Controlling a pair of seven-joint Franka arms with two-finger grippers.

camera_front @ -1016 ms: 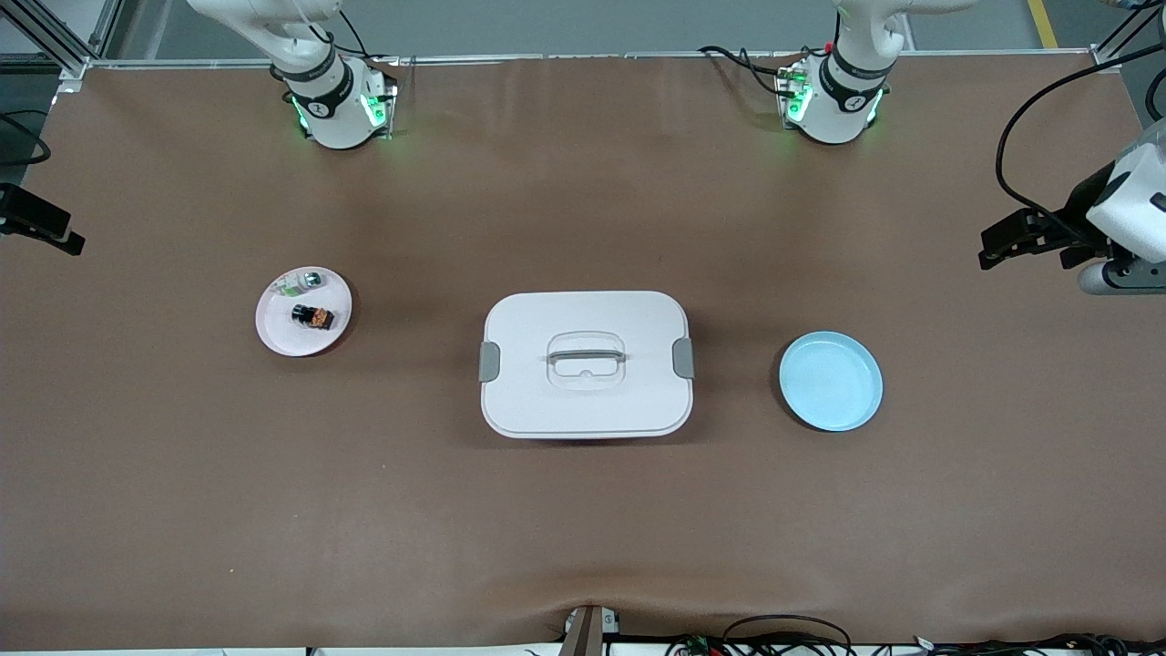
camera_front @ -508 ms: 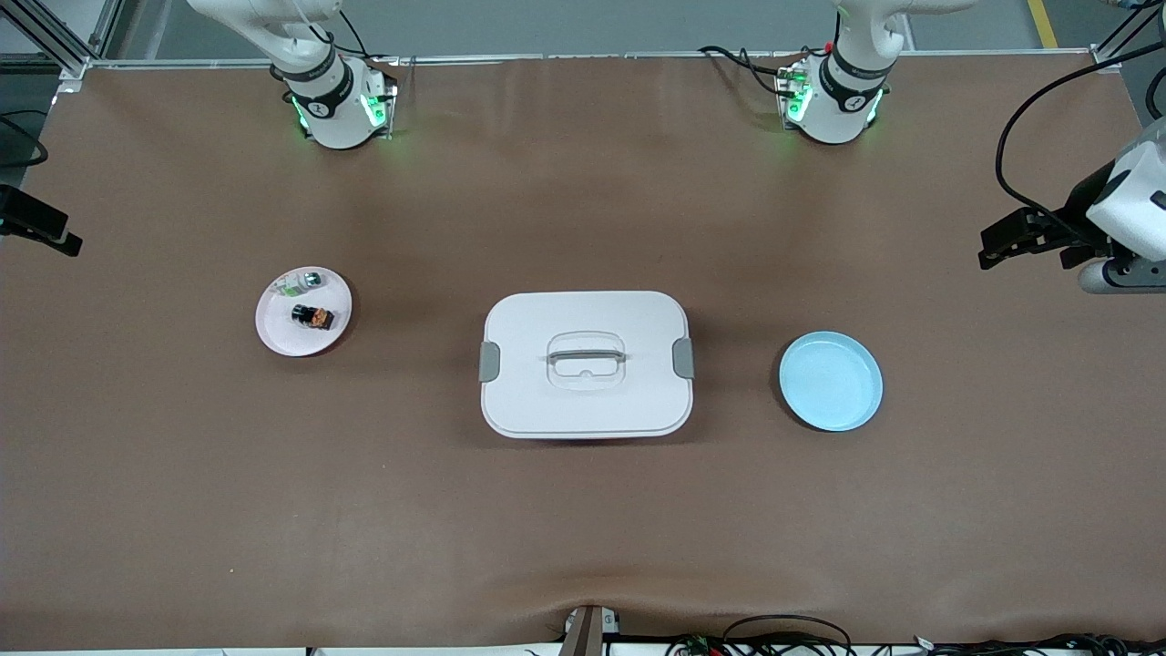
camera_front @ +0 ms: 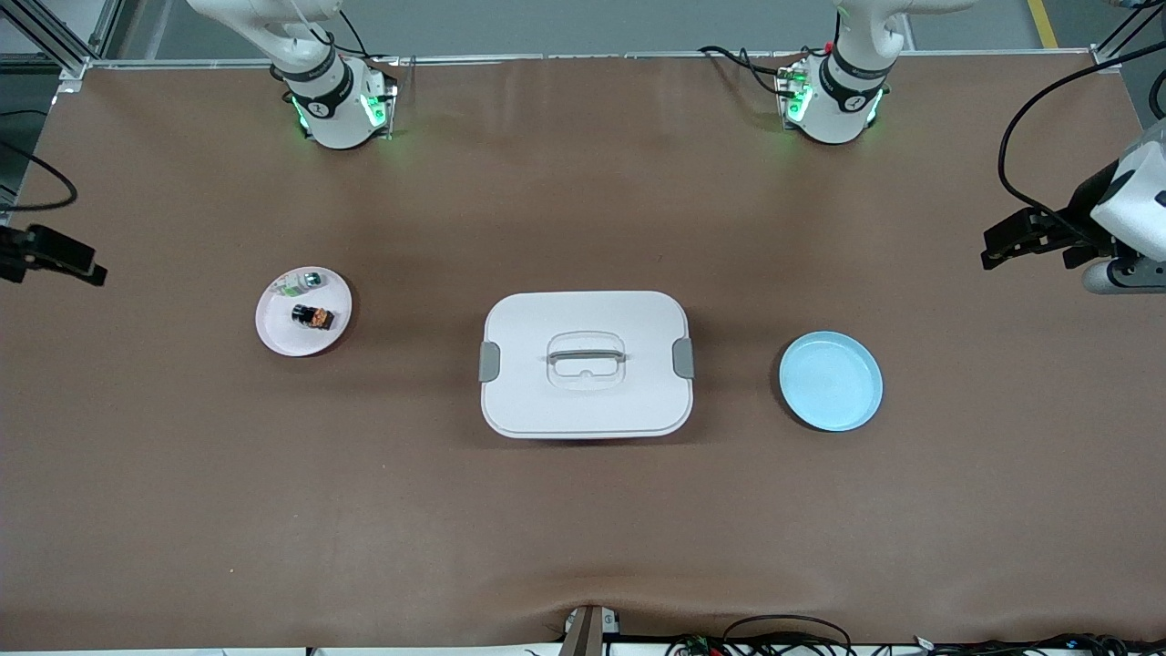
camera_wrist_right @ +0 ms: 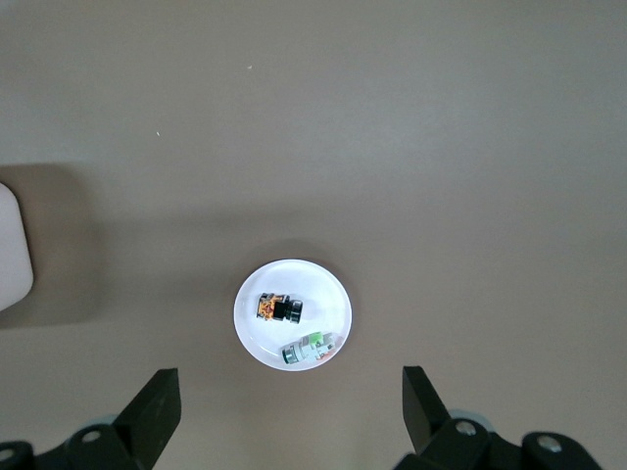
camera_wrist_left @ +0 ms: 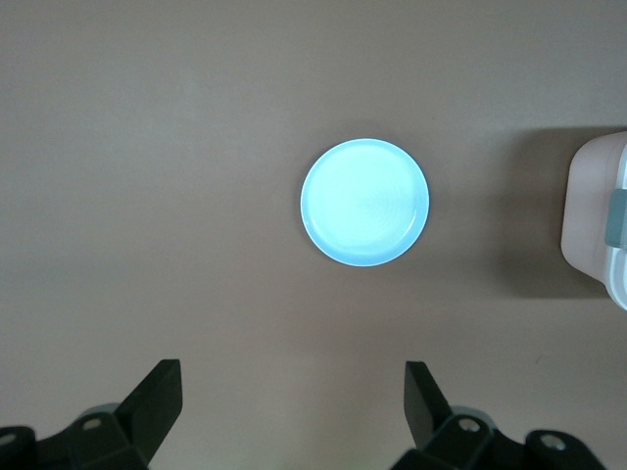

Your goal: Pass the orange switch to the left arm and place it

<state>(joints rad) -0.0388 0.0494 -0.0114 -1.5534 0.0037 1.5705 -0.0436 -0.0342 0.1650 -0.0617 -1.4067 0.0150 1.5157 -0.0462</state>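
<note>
The orange switch (camera_front: 312,317) lies flat, long axis along the table's length.

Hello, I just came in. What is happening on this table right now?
Nothing is held yet. The orange switch lies on the pink plate beside a silver-and-green part. The white box stands between that plate and the empty blue plate. The right gripper and the left gripper hang open at the table's ends.
</note>
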